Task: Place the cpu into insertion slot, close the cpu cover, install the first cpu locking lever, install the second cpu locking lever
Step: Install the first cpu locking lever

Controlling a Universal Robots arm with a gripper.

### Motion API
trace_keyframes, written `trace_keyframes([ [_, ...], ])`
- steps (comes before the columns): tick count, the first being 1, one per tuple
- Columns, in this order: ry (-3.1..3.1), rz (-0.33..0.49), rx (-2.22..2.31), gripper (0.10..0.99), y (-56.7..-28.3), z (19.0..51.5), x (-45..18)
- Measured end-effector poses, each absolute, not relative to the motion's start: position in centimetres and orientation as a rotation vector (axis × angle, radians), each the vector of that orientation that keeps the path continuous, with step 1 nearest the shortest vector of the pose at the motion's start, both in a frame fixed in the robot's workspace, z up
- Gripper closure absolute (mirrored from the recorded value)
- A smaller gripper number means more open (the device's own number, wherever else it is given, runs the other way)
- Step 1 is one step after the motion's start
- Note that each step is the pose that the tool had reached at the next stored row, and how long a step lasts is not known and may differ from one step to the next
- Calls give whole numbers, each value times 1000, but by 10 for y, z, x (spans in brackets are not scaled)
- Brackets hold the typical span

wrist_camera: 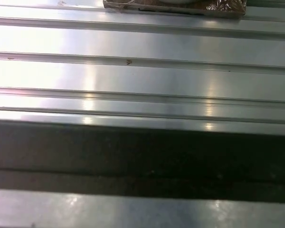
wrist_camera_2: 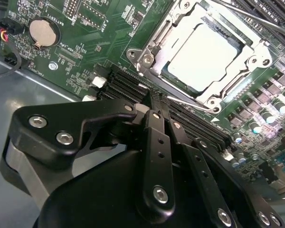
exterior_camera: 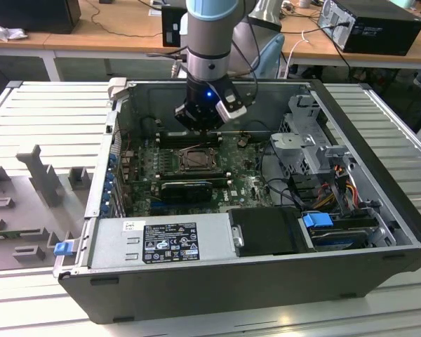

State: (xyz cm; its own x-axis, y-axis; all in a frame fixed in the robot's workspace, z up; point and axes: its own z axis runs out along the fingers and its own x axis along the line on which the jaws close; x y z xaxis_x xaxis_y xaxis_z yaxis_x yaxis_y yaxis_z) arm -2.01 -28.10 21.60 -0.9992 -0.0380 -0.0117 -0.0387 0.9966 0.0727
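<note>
The cpu (wrist_camera_2: 204, 54), pale and square, lies in the insertion slot (exterior_camera: 196, 159) on the green motherboard. The silvery cpu cover (wrist_camera_2: 164, 45) lies flat around it as a frame. One thin locking lever rod (wrist_camera_2: 256, 16) runs along the far side of the socket, and another (wrist_camera_2: 192, 102) runs along the side nearest my fingers. I cannot tell whether either is latched. My gripper (wrist_camera_2: 157, 100) hangs just above the board beside the socket, shut with nothing in it. In the exterior view the gripper (exterior_camera: 200, 128) sits just behind the socket inside the open case.
Long black RAM slots (wrist_camera_2: 194, 123) lie right under my fingertips. A coin battery (wrist_camera_2: 40, 31) sits on the board. The case holds a power supply (exterior_camera: 161, 242), a drive cage (exterior_camera: 316, 147) and cables. Grey fixtures (exterior_camera: 35, 175) stand on the ribbed metal table (wrist_camera: 142, 71).
</note>
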Motion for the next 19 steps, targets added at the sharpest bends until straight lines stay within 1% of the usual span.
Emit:
trace_keyframes([
  [14, 3129, 113, -52, 980, -282, 208, -20],
  [19, 3129, 98, -52, 980, -282, 205, -19],
])
